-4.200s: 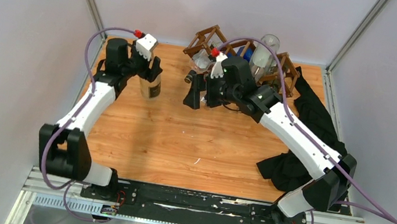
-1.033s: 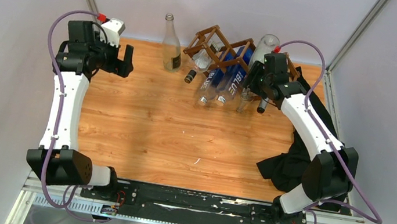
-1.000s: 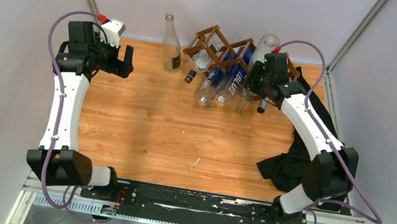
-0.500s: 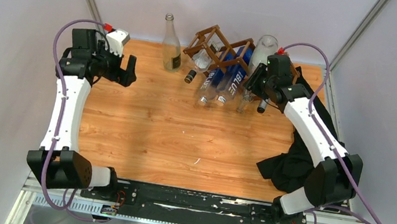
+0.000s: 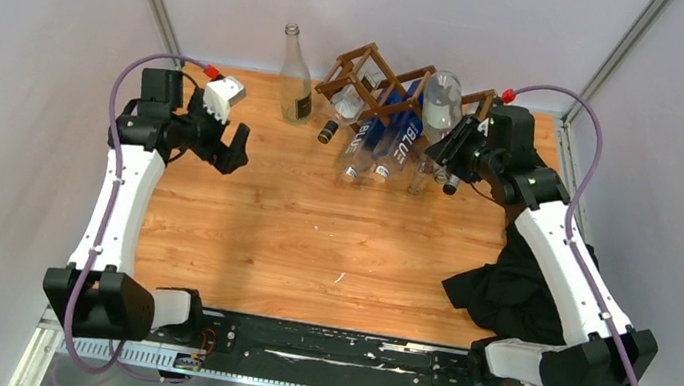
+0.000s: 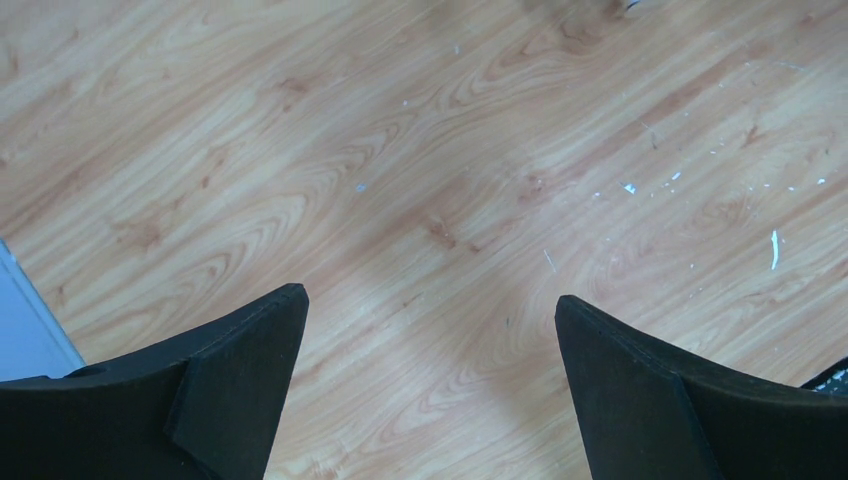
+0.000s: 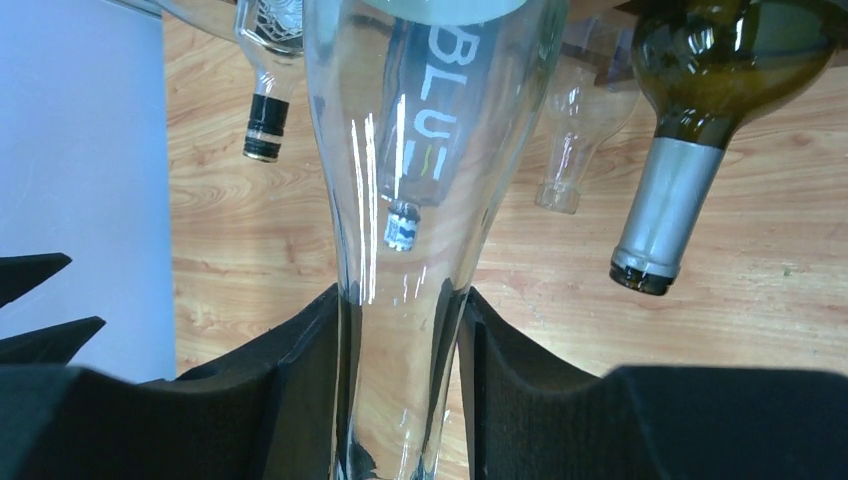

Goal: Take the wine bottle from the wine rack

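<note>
Top view with both wrist views: the lift stage of the removal. The wine rack point(image 5: 354, 62) stands at 12 o'clock on the counter point(image 5: 311, 239). A clear glass wine bottle point(image 5: 442, 101) is held sloped above the rack's 1 o'clock end, base up and far, neck pointing down toward 5 o'clock.

The right jaws are closed narrowly on that neck. In the right wrist view both black pads point(image 7: 300, 390) press the glass from either side. From these views the body appears to be held in the air above the rack, so the bottle is judged gripped and already lifted clear.

The left jaws stand fully apart and hold nothing. They hang over bare wood at 10 o'clock, well apart from the rack.

Neighbours:
- A dark green bottle point(image 7: 700, 60) with a silver capsule lies just beside the held neck at 3 o'clock.
- Blue-labelled bottles point(image 5: 388, 139) hang from cells at its 9 o'clock.
- An upright clear bottle point(image 5: 295, 70) stands at 11 o'clock.
- A black cloth point(image 5: 518, 278) lies at 4 o'clock.

The next move calls for carrying the bottle away from the rack, now that the base is out of the cell. The tapered glass neck is smooth, so the grip may slide. A sideways drag could shift the light rack or knock the green bottle.
</note>
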### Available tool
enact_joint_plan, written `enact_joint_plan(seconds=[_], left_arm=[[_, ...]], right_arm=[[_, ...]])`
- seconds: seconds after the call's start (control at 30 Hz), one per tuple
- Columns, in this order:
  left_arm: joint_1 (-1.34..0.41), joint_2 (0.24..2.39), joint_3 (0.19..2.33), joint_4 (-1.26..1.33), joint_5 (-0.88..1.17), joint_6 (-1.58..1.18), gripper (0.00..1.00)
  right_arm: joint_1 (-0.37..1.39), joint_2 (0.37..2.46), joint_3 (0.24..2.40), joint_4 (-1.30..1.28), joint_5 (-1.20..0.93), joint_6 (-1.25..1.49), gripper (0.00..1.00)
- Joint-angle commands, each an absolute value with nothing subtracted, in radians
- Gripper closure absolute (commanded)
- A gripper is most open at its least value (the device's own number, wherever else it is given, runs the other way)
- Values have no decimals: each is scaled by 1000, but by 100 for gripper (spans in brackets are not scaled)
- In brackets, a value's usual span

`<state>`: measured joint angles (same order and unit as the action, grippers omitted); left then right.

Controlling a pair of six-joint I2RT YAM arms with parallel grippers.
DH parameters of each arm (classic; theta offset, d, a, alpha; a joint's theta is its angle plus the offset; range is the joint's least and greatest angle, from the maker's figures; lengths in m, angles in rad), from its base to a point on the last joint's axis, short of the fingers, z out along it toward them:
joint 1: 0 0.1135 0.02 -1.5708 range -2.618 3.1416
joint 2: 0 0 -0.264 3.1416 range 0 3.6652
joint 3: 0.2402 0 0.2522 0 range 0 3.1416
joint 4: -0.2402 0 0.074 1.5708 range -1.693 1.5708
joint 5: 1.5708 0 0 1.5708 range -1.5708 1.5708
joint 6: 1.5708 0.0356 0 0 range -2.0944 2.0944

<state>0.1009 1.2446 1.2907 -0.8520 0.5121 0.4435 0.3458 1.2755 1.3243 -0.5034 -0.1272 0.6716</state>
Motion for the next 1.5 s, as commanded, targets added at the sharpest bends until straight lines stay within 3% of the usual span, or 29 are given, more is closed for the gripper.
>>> enact_joint_plan(seconds=[0.0, 0.57, 0.77, 1.1, 1.47], left_arm=[[83, 1177, 1274, -851, 585, 539, 0], [-37, 1059, 1260, -851, 596, 781, 0], [-60, 1020, 1258, -850, 627, 846, 0], [-239, 926, 1246, -850, 550, 1016, 0], [-467, 803, 1090, -805, 419, 1111, 0]], right_arm=[[348, 1193, 1322, -322, -270, 682, 100], [348, 1008, 1338, -315, -322, 734, 100], [368, 1047, 1367, -336, -418, 746, 100], [589, 1112, 1371, -298, -407, 745, 100], [861, 1298, 1439, -303, -380, 711, 100]])
